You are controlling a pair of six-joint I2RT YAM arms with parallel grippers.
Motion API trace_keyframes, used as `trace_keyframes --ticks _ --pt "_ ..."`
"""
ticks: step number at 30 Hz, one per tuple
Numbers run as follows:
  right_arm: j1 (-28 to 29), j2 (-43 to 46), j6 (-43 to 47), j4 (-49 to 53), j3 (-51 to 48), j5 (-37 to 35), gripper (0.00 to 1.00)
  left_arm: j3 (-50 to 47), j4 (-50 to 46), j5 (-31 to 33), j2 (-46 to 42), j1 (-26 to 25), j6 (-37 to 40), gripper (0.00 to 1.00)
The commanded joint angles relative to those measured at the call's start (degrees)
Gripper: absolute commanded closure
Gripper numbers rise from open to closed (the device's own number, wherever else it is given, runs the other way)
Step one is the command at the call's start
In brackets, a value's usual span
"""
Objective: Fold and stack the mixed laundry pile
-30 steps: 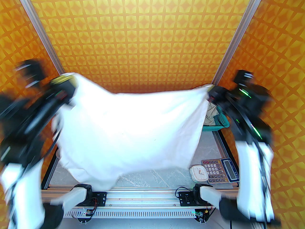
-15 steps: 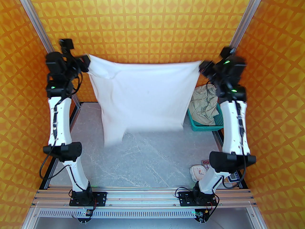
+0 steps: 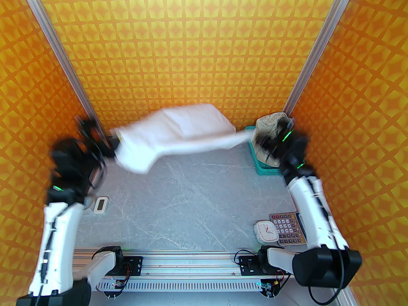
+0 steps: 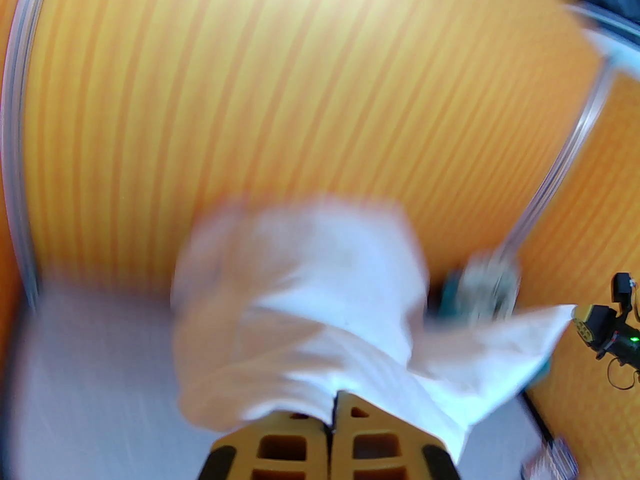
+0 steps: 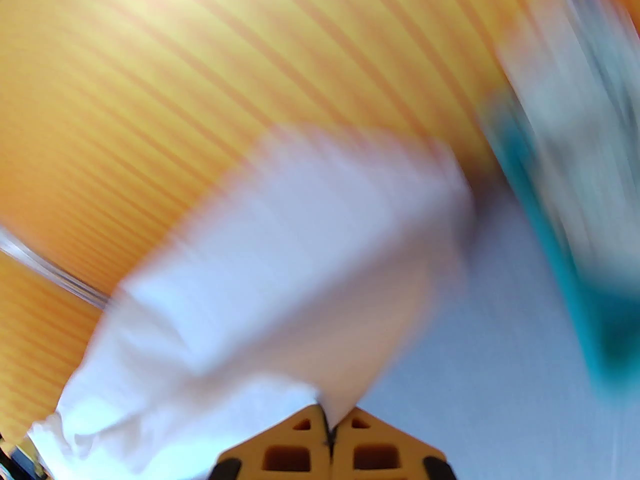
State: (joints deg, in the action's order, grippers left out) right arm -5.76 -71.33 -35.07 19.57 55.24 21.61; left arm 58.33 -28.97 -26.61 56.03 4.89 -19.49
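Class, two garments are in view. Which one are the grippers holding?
The white T-shirt, stretched between the left gripper and the right gripper, both shut on it. The greenish-cream shorts sit crumpled in the teal basket.

Top external: high behind arm bases (image 3: 116, 261), looking down over table (image 3: 191, 196) toward orange back wall (image 3: 191, 43). Wrist cameras: low, close, facing wall, blurred; all three share white T-shirt (image 3: 178, 135)

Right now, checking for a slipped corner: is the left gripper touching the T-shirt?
Touching. In the left wrist view the left gripper is shut on the T-shirt, with the cloth coming out from between its closed jaws.
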Motion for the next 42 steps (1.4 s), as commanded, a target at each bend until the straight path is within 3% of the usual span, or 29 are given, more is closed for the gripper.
trace_keyframes --ticks 1,2,3,5,8,12,18,24,29,33,36,39,42 --pt "-0.2 6.5 2.5 3.3 -12.8 -0.7 0.83 -13.7 -8.1 -0.3 -7.1 0.2 -3.4 0.42" --pt "-0.2 7.2 3.3 5.0 -15.5 -1.5 0.59 -16.7 -10.2 2.2 -8.5 0.2 -4.4 0.25" --pt "-0.2 8.0 4.6 7.1 -17.0 -2.7 0.44 -18.0 -11.3 3.2 -9.6 0.2 -4.7 0.16" --pt "-0.2 10.4 6.3 11.6 -17.3 -5.6 0.30 -17.4 -13.5 5.8 -11.6 0.3 -5.3 0.07" --pt "-0.2 13.6 8.1 17.1 -12.5 -7.6 0.20 -9.5 -17.7 7.6 -10.5 0.2 -3.5 0.06" --pt "0.9 14.1 9.1 20.2 -6.5 -7.8 0.21 -1.5 -18.5 5.9 -6.2 -2.0 -2.3 0.12" --pt "9.4 3.6 7.3 14.3 -4.7 -9.9 0.30 -2.0 -5.2 4.9 9.3 -13.7 -4.0 0.26" --pt "18.0 -12.9 7.8 11.1 0.1 -15.1 0.31 -2.9 9.1 3.4 28.3 -15.0 -6.5 0.35" --pt "18.6 -20.8 6.7 10.8 0.4 -14.6 0.31 -4.1 14.2 3.1 37.8 -14.9 -8.5 0.45" --pt "18.6 -16.1 6.3 11.4 -3.5 -15.6 0.31 -8.5 13.5 4.3 32.7 -15.0 -9.2 0.44" --pt "17.4 -9.6 6.7 15.1 -5.7 -17.2 0.29 -10.6 6.1 9.3 24.0 -14.8 -8.3 0.34" --pt "11.8 -3.5 6.6 19.2 -8.6 -15.0 0.28 -12.8 -2.0 15.1 16.7 -13.6 -8.8 0.20" --pt "4.6 1.4 5.8 22.2 -11.9 -11.8 0.30 -17.2 -6.1 17.1 11.2 -10.7 -11.2 0.14"
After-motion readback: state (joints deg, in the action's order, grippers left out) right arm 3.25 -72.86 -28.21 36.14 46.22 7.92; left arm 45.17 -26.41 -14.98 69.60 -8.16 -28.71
